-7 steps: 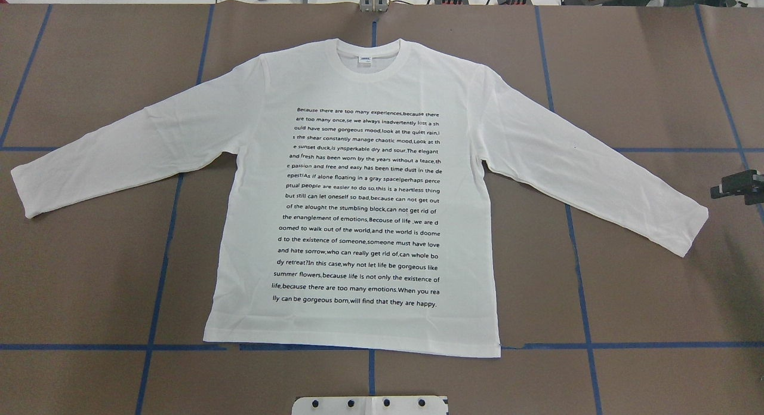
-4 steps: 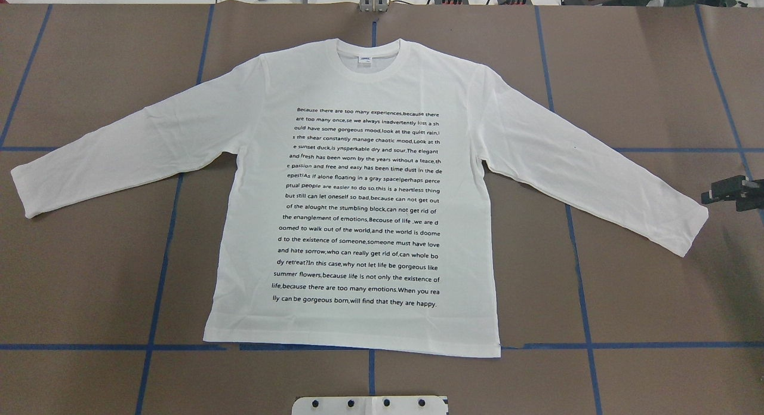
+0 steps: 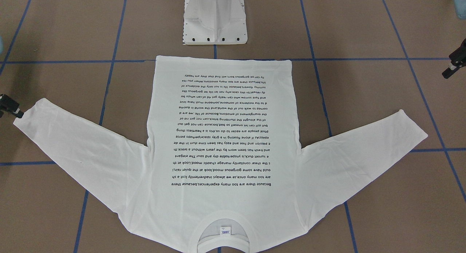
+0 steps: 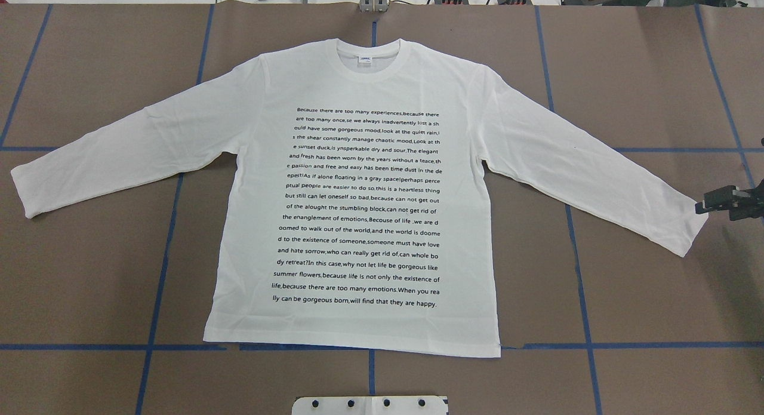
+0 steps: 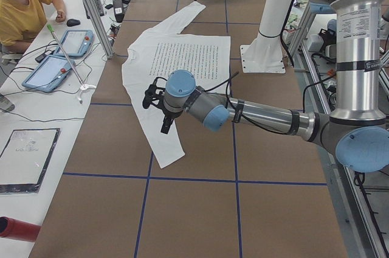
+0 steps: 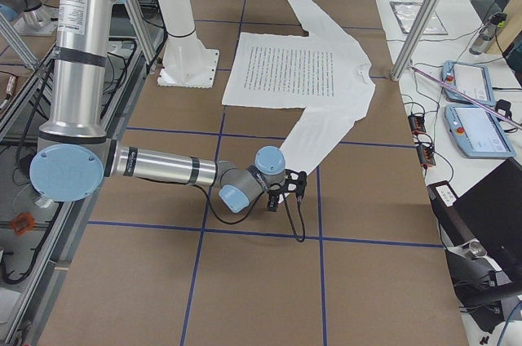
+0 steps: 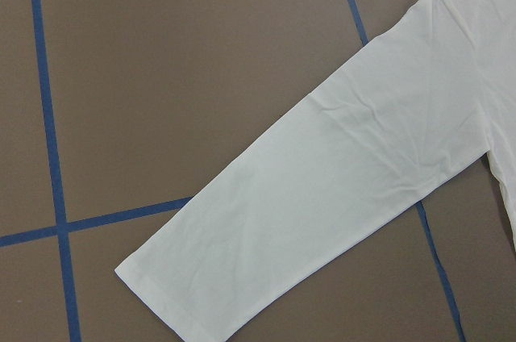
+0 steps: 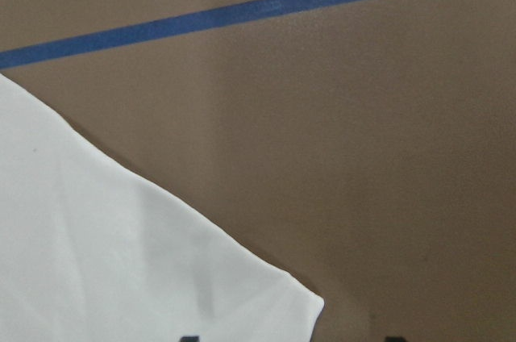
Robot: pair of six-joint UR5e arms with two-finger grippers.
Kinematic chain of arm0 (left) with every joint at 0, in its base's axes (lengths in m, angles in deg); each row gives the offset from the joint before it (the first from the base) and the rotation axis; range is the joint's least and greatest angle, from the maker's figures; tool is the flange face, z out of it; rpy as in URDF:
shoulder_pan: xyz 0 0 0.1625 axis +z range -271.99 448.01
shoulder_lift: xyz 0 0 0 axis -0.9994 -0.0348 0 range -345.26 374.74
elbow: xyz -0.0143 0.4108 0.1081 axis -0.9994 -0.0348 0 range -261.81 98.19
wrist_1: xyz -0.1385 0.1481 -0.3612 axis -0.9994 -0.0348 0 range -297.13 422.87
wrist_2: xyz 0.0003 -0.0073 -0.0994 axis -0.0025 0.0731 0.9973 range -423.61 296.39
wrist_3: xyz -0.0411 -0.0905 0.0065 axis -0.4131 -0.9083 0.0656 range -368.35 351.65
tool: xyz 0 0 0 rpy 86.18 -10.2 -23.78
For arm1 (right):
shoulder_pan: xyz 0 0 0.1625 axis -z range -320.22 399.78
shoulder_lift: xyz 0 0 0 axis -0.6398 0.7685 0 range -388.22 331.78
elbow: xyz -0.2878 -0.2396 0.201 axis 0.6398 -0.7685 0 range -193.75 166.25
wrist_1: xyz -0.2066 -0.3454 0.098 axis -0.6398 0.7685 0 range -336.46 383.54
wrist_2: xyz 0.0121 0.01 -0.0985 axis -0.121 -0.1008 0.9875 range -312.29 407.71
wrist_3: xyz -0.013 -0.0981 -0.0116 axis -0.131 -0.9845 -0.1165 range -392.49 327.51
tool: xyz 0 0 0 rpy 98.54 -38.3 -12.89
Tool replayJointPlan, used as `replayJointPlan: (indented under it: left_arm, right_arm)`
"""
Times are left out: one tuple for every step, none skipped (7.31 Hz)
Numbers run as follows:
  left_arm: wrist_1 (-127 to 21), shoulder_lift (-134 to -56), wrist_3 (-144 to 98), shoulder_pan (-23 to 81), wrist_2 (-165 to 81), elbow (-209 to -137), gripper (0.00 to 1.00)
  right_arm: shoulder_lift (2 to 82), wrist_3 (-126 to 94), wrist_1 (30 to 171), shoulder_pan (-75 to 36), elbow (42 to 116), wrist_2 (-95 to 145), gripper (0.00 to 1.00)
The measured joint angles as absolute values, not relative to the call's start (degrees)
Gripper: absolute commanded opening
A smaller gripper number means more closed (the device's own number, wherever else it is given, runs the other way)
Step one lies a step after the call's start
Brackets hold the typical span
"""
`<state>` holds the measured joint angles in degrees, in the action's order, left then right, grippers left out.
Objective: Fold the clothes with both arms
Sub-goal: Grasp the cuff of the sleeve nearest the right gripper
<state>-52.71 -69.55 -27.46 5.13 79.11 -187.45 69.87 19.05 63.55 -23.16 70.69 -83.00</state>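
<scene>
Shirt (image 4: 364, 194) flat, unfolded. Right end effector (image 4: 699, 207) — released — hangs at its 3 o'clock cuff (image 4: 689, 230), likely pinching next. Left end effector (image 3: 446, 74): open, empty, clear of the shirt.

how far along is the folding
Done: nothing folded; the shirt lies flat, sleeves spread, print up. In hand: the right tool, open, is at the right cuff; the left tool is apart from the left sleeve. Left: every fold.
</scene>
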Motion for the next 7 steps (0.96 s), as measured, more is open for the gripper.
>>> replayJointPlan:
  left_arm:
    - [-52.71, -69.55, -27.44, 5.12, 79.09, -187.45, 1.00]
    - [-52.71, -69.55, -27.43, 5.12, 79.10, -187.44, 1.00]
    - [-52.71, -69.55, -27.43, 5.12, 79.12, -187.43, 1.00]
    - [-52.71, -69.55, -27.43, 5.13, 79.12, -187.43, 1.00]
    - [-52.71, -69.55, -27.43, 5.12, 79.12, -187.46, 1.00]
    - [-52.71, -69.53, -27.43, 5.13, 79.12, -187.48, 1.00]
    - [-52.71, -69.49, -27.41, 5.12, 79.12, -187.48, 1.00]
  right_arm:
    - [69.57, 19.08, 63.59, -22.85, 70.39, -82.94, 0.79]
    - [69.29, 19.09, 63.59, -22.62, 70.01, -82.89, 0.78]
    - [68.77, 19.09, 63.56, -22.45, 69.27, -82.84, 0.77]
    - [68.14, 19.05, 63.54, -22.34, 68.45, -82.83, 0.67]
    - [67.78, 19.05, 63.51, -22.33, 68.02, -82.88, 0.65]
    - [67.70, 19.08, 63.47, -22.32, 67.84, -82.94, 0.65]
    - [67.69, 19.09, 63.46, -22.30, 67.72, -82.98, 0.65]
